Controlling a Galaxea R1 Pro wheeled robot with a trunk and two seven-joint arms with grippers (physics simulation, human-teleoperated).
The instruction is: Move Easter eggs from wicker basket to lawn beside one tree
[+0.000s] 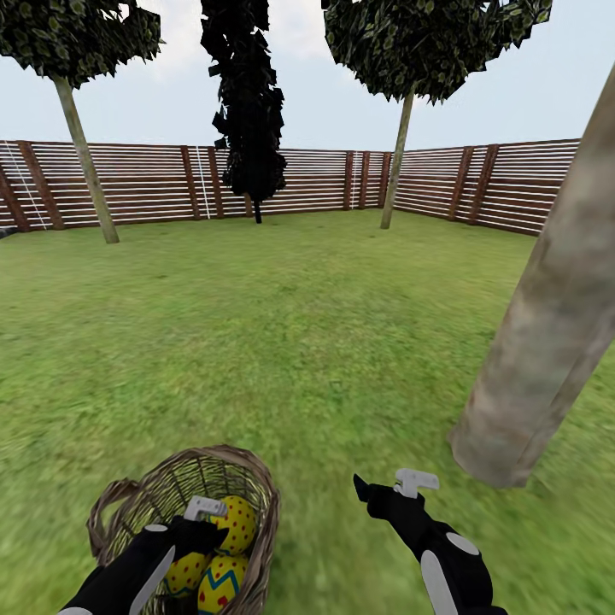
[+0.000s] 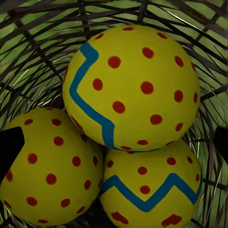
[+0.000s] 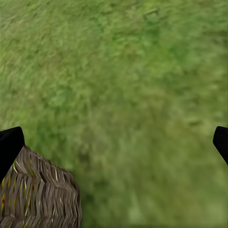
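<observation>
The three yellow red-dotted Easter eggs [image 2: 133, 85] lie packed together in the round brown wicker basket [image 1: 248, 487], near left. The released left gripper [image 2: 114, 142] hovers above; closing off-centre could squeeze one egg aside. The right gripper [image 3: 114, 142] hangs released.

Three yellow, red-dotted Easter eggs [image 2: 133, 85] lie touching together inside the brown wicker basket [image 1: 248, 478] on the lawn [image 1: 299, 342], near the tree [image 1: 547, 342].
</observation>
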